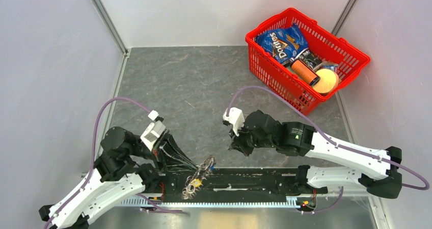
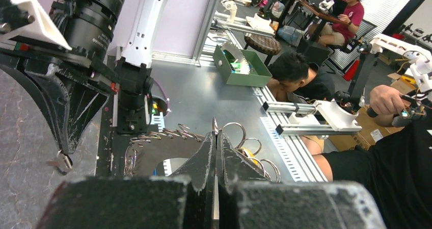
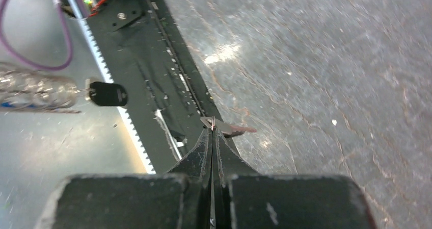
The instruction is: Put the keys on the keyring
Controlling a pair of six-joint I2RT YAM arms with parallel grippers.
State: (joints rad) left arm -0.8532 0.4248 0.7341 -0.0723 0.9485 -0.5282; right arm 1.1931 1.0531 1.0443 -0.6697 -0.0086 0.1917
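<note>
Holding the keyring (image 1: 194, 182) tight in the shut left gripper (image 2: 216, 141). Pinching a small silver key (image 3: 233, 130) in the shut right gripper (image 3: 212, 133), over the table (image 3: 331, 86).

There are two white-and-black robot arms, the left arm (image 1: 97, 188) and the right arm (image 1: 336, 150). One red plastic mesh basket (image 1: 275, 78) holds one blue Doritos bag (image 1: 282, 40), one orange cylindrical can (image 1: 305, 71) and one round yellow object (image 1: 327, 80). There is one bunch of silver rings (image 1: 196, 180), one black-headed key (image 3: 108, 94) and one small flat silver key (image 3: 229, 129).
</note>
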